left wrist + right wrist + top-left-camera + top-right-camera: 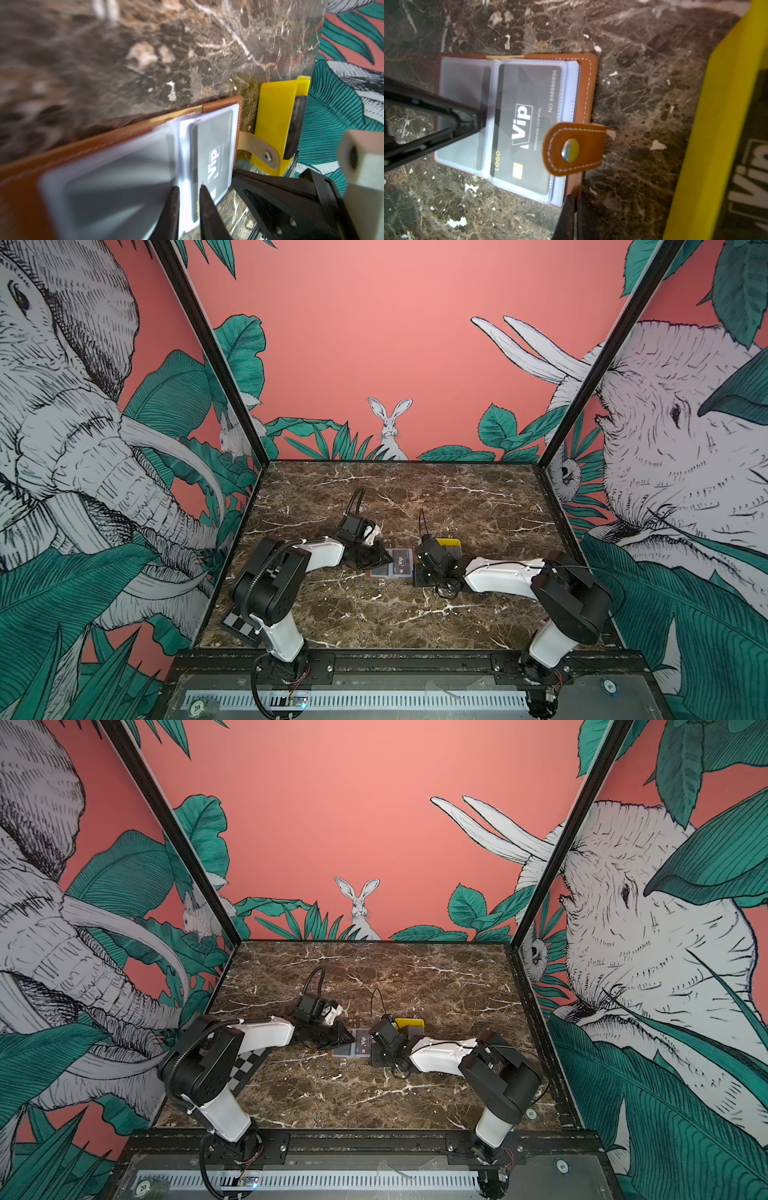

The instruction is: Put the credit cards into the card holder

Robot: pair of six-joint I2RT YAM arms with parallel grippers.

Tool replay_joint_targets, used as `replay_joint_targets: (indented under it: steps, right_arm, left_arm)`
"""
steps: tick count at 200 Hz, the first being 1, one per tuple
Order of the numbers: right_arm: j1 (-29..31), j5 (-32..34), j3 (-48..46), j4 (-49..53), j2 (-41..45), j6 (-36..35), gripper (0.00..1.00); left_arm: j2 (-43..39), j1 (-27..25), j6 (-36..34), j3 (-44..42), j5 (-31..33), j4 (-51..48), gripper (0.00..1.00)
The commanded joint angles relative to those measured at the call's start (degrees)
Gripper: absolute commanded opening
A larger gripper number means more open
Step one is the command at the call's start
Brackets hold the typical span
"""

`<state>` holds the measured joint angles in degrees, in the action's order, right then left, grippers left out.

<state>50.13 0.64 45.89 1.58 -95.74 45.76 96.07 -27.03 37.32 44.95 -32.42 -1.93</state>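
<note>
So at least 2 credit cards [527, 124] sat sleeved in card holder [588, 83]; more waited in yellow tray [716, 124]. L gripper [188, 193] stood barely parted, R gripper [572, 212] shut.

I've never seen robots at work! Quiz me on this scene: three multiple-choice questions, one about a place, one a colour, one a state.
1. The face-up Vip card sits: A) in a clear sleeve of the card holder; B) pinched in mid-air; C) under the holder.
2. The tray holding the spare cards is: A) blue; B) yellow; C) red.
3. The card holder is: A) snapped shut; B) standing on edge; C) lying open.
Answers: 1 A, plastic covers its face; 2 B, yellow in both wrist views; 3 C, both pages show and the snap tab is unfastened.
</note>
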Motion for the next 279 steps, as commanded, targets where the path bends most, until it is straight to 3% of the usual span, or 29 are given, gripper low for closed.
replay_joint_targets:
  steps: [1, 67, 106, 125, 183, 279]
  right_arm:
    - [-0.2, 1.0, -0.7, 3.6, -0.8, -0.8, 0.08]
    - [-1.1, 2.3, 1.3, 7.5, 2.7, -2.6, 0.12]
    - [-2.2, -0.4, 2.4, 6.7, 2.4, -2.4, 0.15]
    - [-2.6, -1.5, 2.0, 5.5, 2.2, -1.7, 0.17]
    - [-3.2, -0.6, 2.8, 6.2, 2.1, -2.1, 0.21]
    - [-3.3, -1.3, 4.5, 6.5, -2.2, -2.9, 0.11]
  left_arm:
    - [-6.1, 2.0, -2.6, -2.4, 2.2, -4.7, 0.24]
    - [-15.5, 7.9, -4.4, -9.0, 1.6, -8.4, 0.37]
    - [-16.2, 9.7, -4.7, -10.9, 1.8, -8.9, 0.44]
    - [-14.5, 9.6, -4.0, -11.4, -1.1, -6.2, 0.48]
    - [-9.3, 9.6, -2.8, -11.8, -4.9, -0.6, 0.48]
    - [-5.6, 9.2, -2.9, -9.9, -11.5, 3.8, 0.48]
